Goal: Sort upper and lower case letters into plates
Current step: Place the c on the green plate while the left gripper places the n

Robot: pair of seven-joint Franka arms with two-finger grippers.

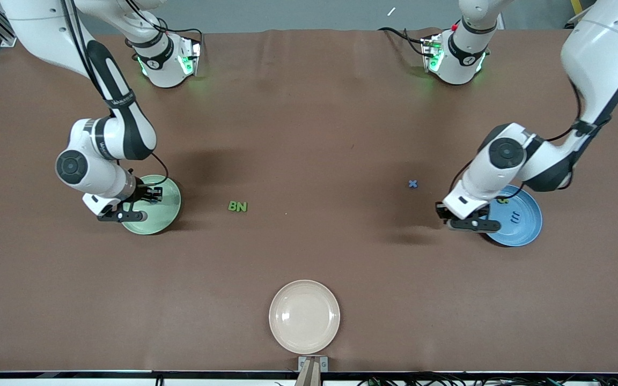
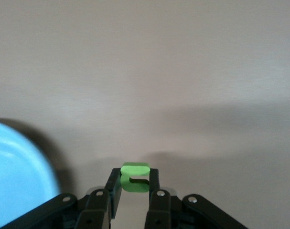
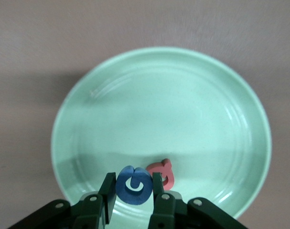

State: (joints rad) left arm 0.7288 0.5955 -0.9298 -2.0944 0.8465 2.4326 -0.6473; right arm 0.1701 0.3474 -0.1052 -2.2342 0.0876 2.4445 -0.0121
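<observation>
My left gripper is shut on a small green letter, low over the bare table beside the bright blue plate. That plate holds a blue m and a green letter. My right gripper is shut on the blue G over the pale green plate, where the red Q lies. A green B and N sit side by side on the table. A blue x lies alone near the blue plate.
A cream-white plate stands at the table's edge nearest the front camera, midway between the arms. Both arm bases stand along the edge farthest from the camera. Brown cloth covers the table.
</observation>
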